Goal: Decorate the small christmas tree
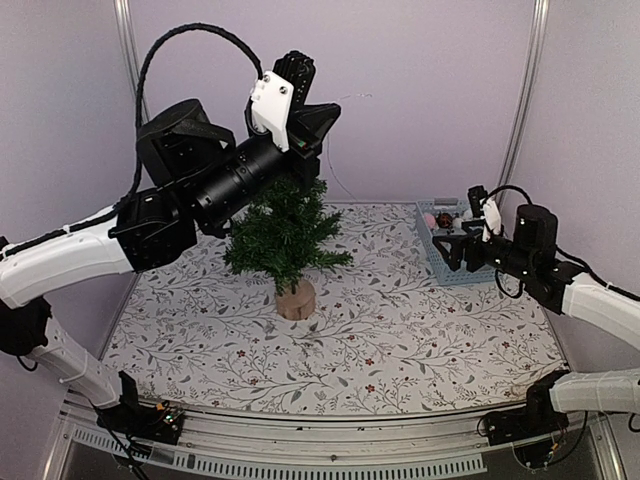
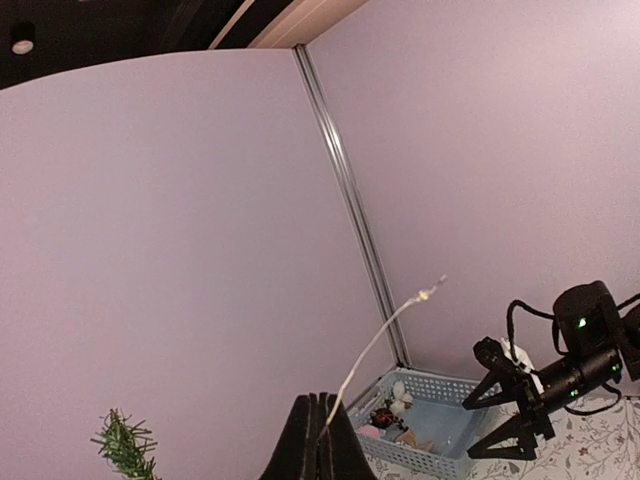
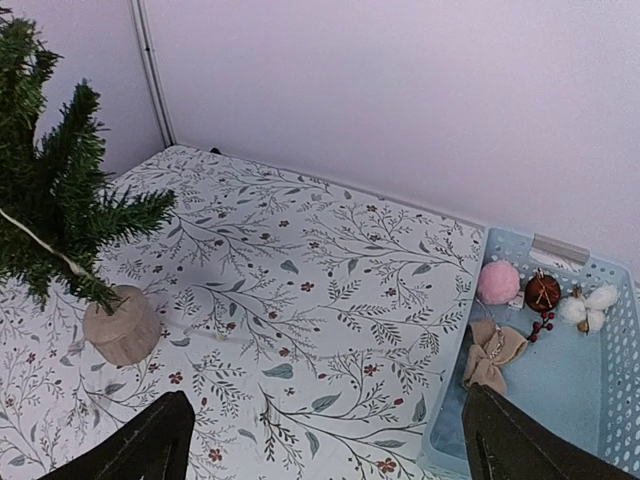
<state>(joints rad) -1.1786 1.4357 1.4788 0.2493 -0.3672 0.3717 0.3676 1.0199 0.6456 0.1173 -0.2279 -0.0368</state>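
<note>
The small christmas tree (image 1: 285,232) stands on its pale stump (image 1: 296,298) at mid table; it also shows in the right wrist view (image 3: 50,200). A thin light wire (image 3: 40,240) lies across its branches. My left gripper (image 1: 328,112) is high above the tree top, shut on the thin light wire (image 2: 380,345), whose free end with a tiny bulb (image 2: 428,293) sticks up past the shut fingers (image 2: 305,445). My right gripper (image 1: 450,250) is open and empty, hovering at the near left edge of the blue basket (image 1: 448,272).
The blue basket (image 3: 600,420) at the right back holds a pink pompom (image 3: 497,282), a dark red bauble (image 3: 542,291), a white cotton piece (image 3: 585,306) and a beige bow (image 3: 493,355). Purple walls close the back and sides. A floral cloth (image 1: 400,330) covers the table.
</note>
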